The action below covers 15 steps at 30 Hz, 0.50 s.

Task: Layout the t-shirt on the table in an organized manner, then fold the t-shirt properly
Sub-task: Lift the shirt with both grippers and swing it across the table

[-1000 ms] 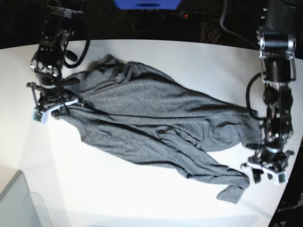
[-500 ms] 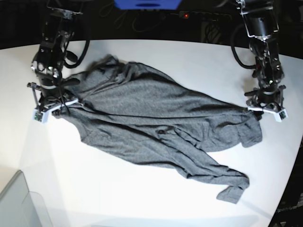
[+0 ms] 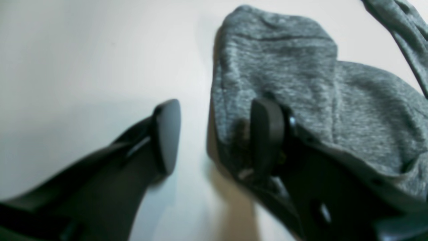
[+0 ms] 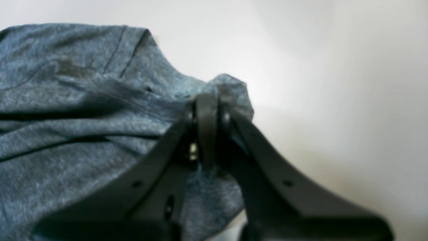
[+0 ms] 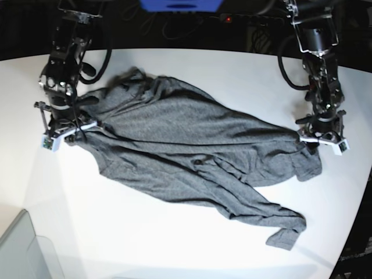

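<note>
Across the white counter (image 5: 192, 244) the grey t-shirt (image 5: 186, 151) was spread in a rumpled diagonal. At its one end, a bunched fold was pinched tight in the right claw (image 4: 207, 110), jaws pressed together on the cloth. At the opposite end, the left claw (image 3: 214, 134) was seen parted, one finger (image 3: 264, 134) touching the hem, nothing gripped.

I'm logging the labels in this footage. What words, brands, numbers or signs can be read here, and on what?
None can be read.
T-shirt: plain grey, no print or tag showing.
Table: bare white, no marks.
Left gripper and right gripper: small coloured spots on their white tips, too small to read.
Blue object at the top edge: no legible text.
</note>
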Motion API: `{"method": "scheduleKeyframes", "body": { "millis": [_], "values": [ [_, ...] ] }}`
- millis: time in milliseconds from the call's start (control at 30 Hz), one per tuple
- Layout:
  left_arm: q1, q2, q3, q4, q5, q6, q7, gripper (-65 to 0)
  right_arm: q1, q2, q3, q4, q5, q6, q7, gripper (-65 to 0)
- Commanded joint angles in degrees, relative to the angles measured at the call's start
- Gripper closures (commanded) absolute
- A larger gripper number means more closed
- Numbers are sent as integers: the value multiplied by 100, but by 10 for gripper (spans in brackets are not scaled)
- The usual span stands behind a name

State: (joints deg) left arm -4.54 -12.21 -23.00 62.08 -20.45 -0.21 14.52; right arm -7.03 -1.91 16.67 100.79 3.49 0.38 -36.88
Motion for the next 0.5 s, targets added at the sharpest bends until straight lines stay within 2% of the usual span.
{"method": "scheduleKeyframes", "body": {
  "millis": [0, 100, 133, 200, 300, 400, 467],
  "values": [
    [-78, -41, -7, 38, -34, -10, 38, -325, 74, 20, -1, 88, 25, 1, 141, 0],
    [-78, 56, 2, 38, -26, -10, 38, -318, 74, 20, -1, 88, 25, 1, 132, 0],
    [-78, 65, 2, 38, -8, -10, 38, -295, 74, 20, -1, 88, 25, 1, 132, 0],
    [-78, 91, 2, 38, 1, -10, 38, -199, 74, 20, -1, 88, 25, 1, 141, 0],
    [-78, 100, 2, -41, 10, -10, 38, -3, 74, 20, -1, 70, 25, 1, 141, 0],
    [-87, 82, -7, -147, -26, -10, 38, -17, 74, 20, -1, -62, 25, 1, 141, 0],
    [-78, 65, -51, -59, -34, -10, 47, 0, 74, 20, -1, -71, 25, 1, 150, 0]
  ]
}}
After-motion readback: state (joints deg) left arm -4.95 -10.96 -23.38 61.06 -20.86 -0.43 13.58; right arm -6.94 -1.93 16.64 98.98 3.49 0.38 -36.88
